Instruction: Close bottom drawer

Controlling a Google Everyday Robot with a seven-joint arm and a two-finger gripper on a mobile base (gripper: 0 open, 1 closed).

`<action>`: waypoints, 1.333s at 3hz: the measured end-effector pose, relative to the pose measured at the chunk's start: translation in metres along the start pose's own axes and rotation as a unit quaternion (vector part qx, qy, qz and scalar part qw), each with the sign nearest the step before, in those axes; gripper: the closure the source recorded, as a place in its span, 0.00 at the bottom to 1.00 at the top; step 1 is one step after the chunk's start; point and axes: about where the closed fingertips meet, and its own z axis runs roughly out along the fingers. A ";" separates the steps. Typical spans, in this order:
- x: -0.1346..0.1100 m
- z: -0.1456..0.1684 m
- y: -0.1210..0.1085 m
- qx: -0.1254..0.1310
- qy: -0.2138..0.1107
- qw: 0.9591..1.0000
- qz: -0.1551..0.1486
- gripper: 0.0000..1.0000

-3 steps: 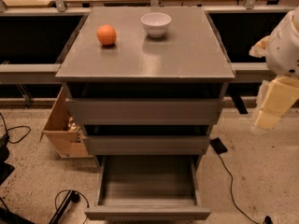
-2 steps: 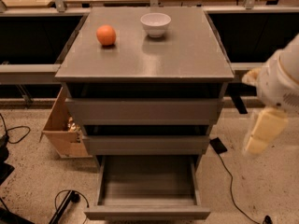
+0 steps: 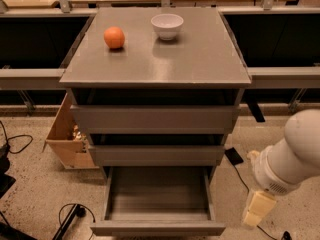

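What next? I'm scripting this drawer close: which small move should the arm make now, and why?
Probably shift the end effector left, round in front of the bottom drawer. The drawer stands pulled out, and the end effector hangs low beside its right front corner, apart from it, not yet facing the front.

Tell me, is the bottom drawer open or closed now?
Open. The bottom drawer stands far out of the cabinet, and its empty inside shows from above. The gripper hangs to its right, apart from it.
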 end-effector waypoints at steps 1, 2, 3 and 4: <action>0.023 0.059 0.015 -0.027 0.010 0.999 0.015 0.00; 0.032 0.097 0.026 -0.070 0.008 0.996 0.045 0.00; 0.033 0.109 0.028 -0.080 0.006 0.996 0.048 0.00; 0.030 0.126 0.027 -0.086 0.003 0.995 0.050 0.00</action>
